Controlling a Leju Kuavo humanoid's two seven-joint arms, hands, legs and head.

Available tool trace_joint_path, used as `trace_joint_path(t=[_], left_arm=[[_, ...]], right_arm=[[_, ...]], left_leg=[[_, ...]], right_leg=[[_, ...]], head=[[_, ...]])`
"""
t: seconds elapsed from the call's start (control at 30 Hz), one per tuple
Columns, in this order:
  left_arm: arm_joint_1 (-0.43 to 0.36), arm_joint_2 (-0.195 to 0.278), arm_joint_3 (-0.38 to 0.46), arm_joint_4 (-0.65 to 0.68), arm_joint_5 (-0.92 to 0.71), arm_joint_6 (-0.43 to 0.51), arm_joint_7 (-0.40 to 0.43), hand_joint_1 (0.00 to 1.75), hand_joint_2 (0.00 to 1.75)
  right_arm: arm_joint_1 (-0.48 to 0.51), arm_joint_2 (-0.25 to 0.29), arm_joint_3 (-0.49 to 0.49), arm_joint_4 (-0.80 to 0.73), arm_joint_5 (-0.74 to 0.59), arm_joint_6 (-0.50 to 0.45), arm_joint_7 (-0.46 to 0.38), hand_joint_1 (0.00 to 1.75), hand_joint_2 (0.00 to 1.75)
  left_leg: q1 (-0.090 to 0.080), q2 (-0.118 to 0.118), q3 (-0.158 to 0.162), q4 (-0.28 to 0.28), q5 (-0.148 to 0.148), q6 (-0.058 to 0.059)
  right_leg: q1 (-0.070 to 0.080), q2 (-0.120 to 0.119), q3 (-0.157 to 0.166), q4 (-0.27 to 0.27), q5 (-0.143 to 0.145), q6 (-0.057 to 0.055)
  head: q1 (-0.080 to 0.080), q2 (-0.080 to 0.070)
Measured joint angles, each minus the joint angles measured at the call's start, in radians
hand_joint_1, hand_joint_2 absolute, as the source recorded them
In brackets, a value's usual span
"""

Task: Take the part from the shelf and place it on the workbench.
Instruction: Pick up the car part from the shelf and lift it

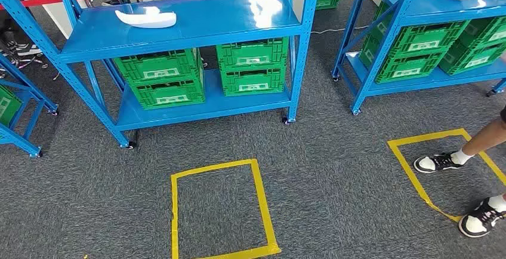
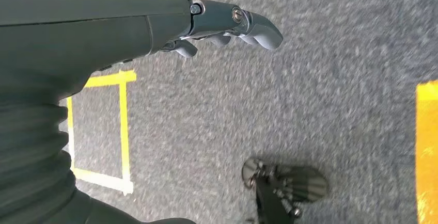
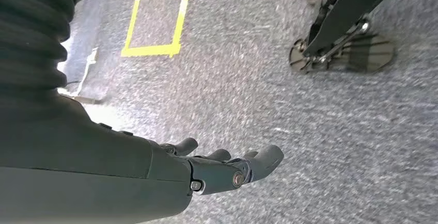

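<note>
Two hands, left hand (image 2: 227, 28) and right hand (image 3: 227, 167), hang loose holding nothing over grey carpet (image 1: 334, 169). White part (image 1: 146, 17) sits on the blue shelf (image 1: 197, 23), green crates (image 1: 161, 80) below, a person's shoes (image 1: 438, 162) at right.

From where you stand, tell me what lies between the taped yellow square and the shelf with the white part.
Bare grey carpet, as the head view shows, between the yellow square and the blue shelf carrying the white part.
</note>
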Motion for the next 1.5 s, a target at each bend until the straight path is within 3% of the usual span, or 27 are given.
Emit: trace_joint_path(t=[0.1, 0.23, 0.47, 0.87, 1.1, 1.43, 1.5], left_arm=[[-0.013, 0.0, 0.032, 0.004, -0.053, -0.005, -0.014, 0.0, 0.0], [-0.07, 0.0, 0.099, 0.013, -0.149, -0.015, -0.056, 0.0, 0.0], [-0.246, 0.012, 0.176, 0.015, -0.283, -0.033, -0.16, 0.0, 0.0], [-0.643, 0.023, 0.161, -0.021, -0.404, -0.041, -0.291, 0.0, 0.0], [-0.839, 0.024, 0.056, -0.083, -0.403, -0.041, -0.359, 0.0, 0.0], [-1.051, 0.044, -0.214, -0.165, -0.379, 0.032, -0.414, 0.0, 0.0], [-1.086, 0.051, -0.275, -0.171, -0.381, 0.062, -0.419, 0.0, 0.0]], right_arm=[[-0.004, 0.0, -0.018, 0.004, 0.031, 0.0, 0.007, 0.0, 1.75], [-0.019, 0.0, -0.067, 0.018, 0.088, -0.001, 0.015, 0.0, 0.0], [-0.049, 0.001, -0.127, 0.043, 0.183, 0.002, 0.012, 0.0, 0.0], [-0.088, 0.013, -0.232, 0.079, 0.295, 0.004, 0.011, 0.0, 0.0], [-0.104, 0.022, -0.294, 0.1, 0.353, 0.013, 0.012, 0.0, 0.0], [-0.121, 0.032, -0.363, 0.121, 0.43, 0.013, 0.01, 0.0, 0.0], [-0.124, 0.033, -0.373, 0.124, 0.444, 0.01, 0.007, 0.0, 0.87]], left_leg=[[0.0, 0.0, 0.0, 0.0, 0.0, 0.0], [0.0, 0.0, -0.001, 0.001, 0.001, 0.0], [0.0, 0.0, -0.001, 0.001, 0.004, -0.001], [0.0, 0.002, -0.004, 0.001, 0.009, -0.002], [0.0, 0.002, -0.004, 0.001, 0.01, -0.002], [0.0, 0.002, -0.004, 0.002, 0.011, -0.002], [0.0, 0.002, -0.004, 0.002, 0.011, -0.002]], right_leg=[[0.0, 0.0, -0.001, 0.0, 0.0, 0.0], [0.0, 0.0, -0.001, 0.0, 0.001, 0.0], [0.0, 0.001, -0.002, 0.0, 0.004, 0.0], [0.0, 0.004, -0.005, 0.001, 0.01, 0.0], [0.0, 0.004, -0.005, 0.001, 0.012, -0.001], [0.0, 0.005, -0.005, 0.001, 0.012, -0.001], [0.0, 0.005, -0.005, 0.001, 0.012, -0.001]], head=[[0.0, 0.0], [0.0, 0.0], [0.0, 0.0], [0.0, 0.0], [0.0, 0.0], [0.0, 0.0], [0.0, 0.0]])
